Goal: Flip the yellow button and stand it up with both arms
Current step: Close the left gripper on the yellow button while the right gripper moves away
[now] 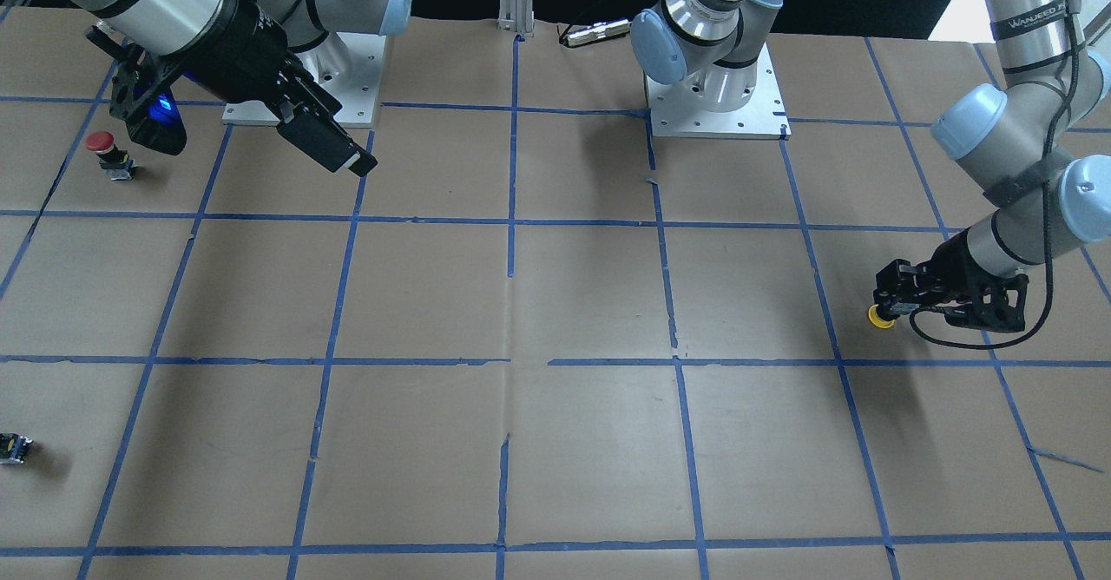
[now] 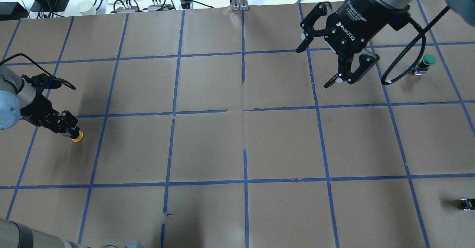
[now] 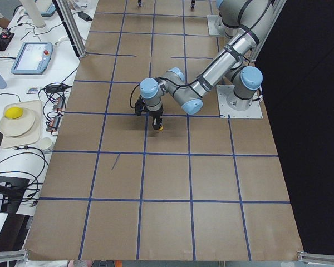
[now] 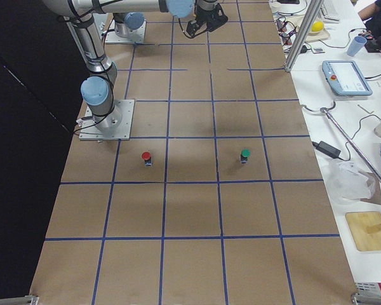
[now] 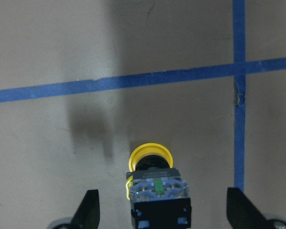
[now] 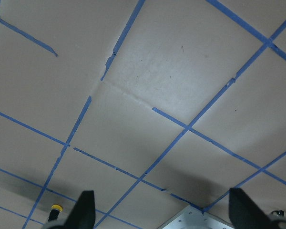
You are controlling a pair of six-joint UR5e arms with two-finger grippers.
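**Desk:** Where is the left tool?

**Operator:** I have the left tool (image 2: 71, 130) pointing down, low over the surface (image 2: 207, 147). On its wrist camera I see both fingers (image 5: 89, 211) spread wide. The yellow button (image 5: 156, 187) sits midway between them with a gap on each side, so nothing is clamped.

**Desk:** How does the button lie?

**Operator:** Its grey-black base faces the tool, and the yellow cap is on the far side, toward the paper. I can't tell from my feeds whether the cap actually bears on the surface. A strip of blue tape (image 5: 133, 81) crosses ahead of the fingertips.

**Desk:** And the other arm?

**Operator:** The right tool (image 2: 315, 68) hangs high above the surface, well apart from the yellow button. Its jaws gape with nothing between them. On its wrist camera the button is only a small yellow speck far off, near one fingertip.

**Desk:** Anything close to it?

**Operator:** A red-capped button (image 1: 102, 150) stands cap-up just past its wrist camera in the front view. A green-capped button (image 2: 426, 61) stands cap-up out past the tool's body in the overhead view. In the front view only its black-grey base shows, at the picture's edge.
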